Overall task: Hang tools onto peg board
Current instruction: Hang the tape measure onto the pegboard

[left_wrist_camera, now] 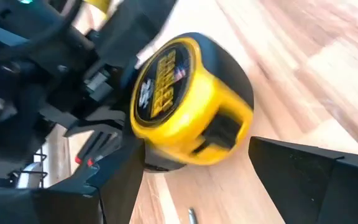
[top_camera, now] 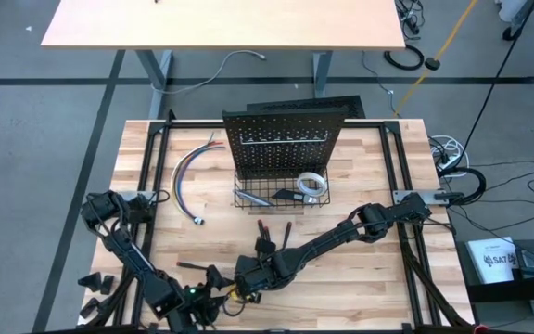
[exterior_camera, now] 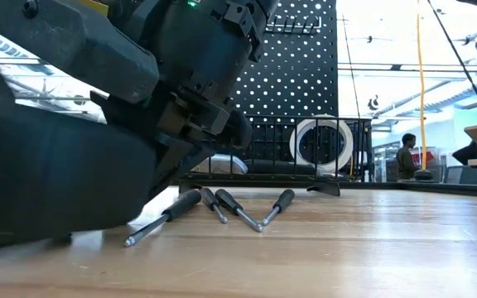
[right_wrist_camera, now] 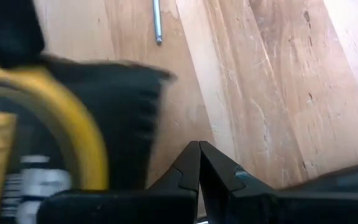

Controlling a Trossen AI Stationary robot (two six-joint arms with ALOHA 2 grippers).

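Yellow-black tape measure (left_wrist_camera: 188, 102) — label unreadable — between spread left gripper (left_wrist_camera: 229, 180) fingers; right gripper (right_wrist_camera: 199, 163) pressed together.

A robotics lab or workshop in a large open hall. Seen from above, a pale wood counter (top_camera: 369, 232) framed by black metal rails stands on a grey concrete floor (top_camera: 26, 139) marked with dark tape lines. At 12 o'clock stands a second plain desk (top_camera: 221, 23); loose cables (top_camera: 452, 162) trail across the floor at 3 o'clock. From counter height, the room behind shows a high ceiling with exposed beams, bright windows, and a person (exterior_camera: 405, 156) standing far off at 3 o'clock.
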